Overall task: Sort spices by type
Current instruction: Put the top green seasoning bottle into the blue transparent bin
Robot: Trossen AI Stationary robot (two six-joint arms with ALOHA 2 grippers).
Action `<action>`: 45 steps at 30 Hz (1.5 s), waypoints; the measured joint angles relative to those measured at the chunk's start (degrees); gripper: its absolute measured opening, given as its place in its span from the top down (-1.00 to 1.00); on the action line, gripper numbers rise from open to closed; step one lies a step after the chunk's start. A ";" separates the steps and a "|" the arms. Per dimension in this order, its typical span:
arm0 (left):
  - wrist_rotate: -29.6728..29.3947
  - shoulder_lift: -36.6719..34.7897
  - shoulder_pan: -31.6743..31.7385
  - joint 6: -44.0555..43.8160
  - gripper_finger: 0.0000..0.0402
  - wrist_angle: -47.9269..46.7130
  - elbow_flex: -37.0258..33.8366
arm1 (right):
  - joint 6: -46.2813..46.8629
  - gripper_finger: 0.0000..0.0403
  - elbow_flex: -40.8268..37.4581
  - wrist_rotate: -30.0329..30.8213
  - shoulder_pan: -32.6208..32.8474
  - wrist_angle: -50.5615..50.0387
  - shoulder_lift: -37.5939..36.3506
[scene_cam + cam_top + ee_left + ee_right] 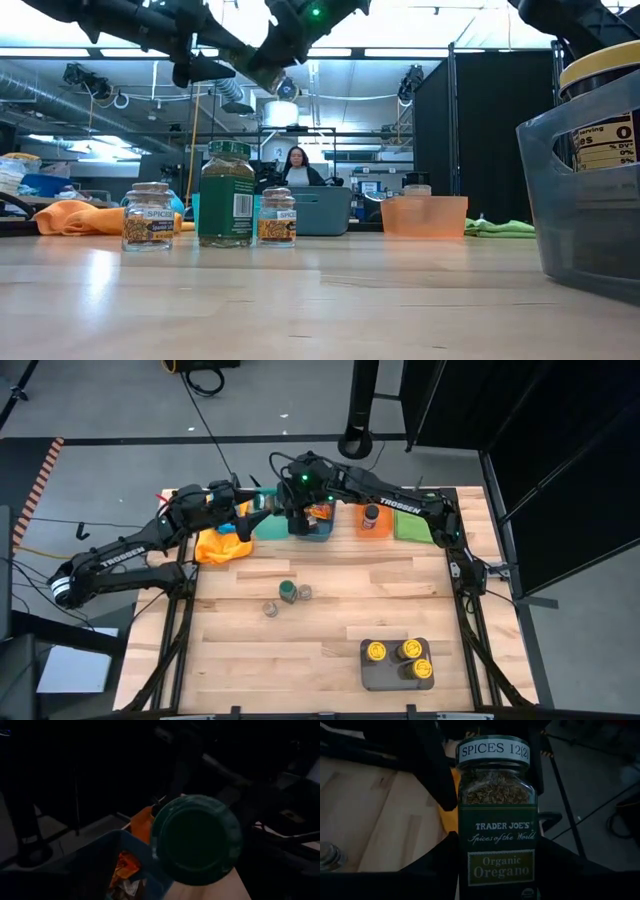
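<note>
A glass oregano jar [497, 820] with a dark green lid [196, 839] is held in the air by my right gripper [298, 518]. It hangs over the teal bin [318, 532] at the table's far edge. My left gripper [252, 510] hovers close beside it and faces the lid. Orange foil packets [125, 865] lie in the blue bin. Three jars stand mid-table on their bases: a green-lidded one [226, 195] and two small ones [148, 216] [276, 215]. Three yellow-lidded jars [398, 652] sit in the grey tray [372, 676]. My right gripper pinches the oregano jar between its two fingers, one on each side of the lower labelled body [465, 855]. The jar is lifted clear over the teal bin. Its lid end points away from my wrist and toward the left arm.
An orange bin [380, 528] holds one dark-lidded jar [371, 513]. A green cloth lies to its right, and a yellow-orange one [222, 546] lies left of the blue bin. Bare wood lies in the table's near left part. A person sits in the room beyond [297, 165].
</note>
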 joint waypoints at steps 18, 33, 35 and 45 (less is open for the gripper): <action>3.81 0.02 -0.02 -1.46 -0.59 1.79 0.00 | -2.86 -0.03 0.00 -0.30 -0.02 -1.03 0.09; 4.98 2.58 -0.07 -1.19 -0.30 2.66 0.01 | -2.95 -0.03 0.00 -1.05 0.01 -1.25 0.09; 5.04 2.71 -0.07 -1.05 -0.25 2.88 0.02 | -2.93 -0.03 0.00 -1.40 -0.05 -1.51 0.09; 4.81 2.71 -0.07 -0.78 -0.19 3.51 0.00 | -2.78 -0.03 0.00 -1.83 -0.06 -1.53 0.09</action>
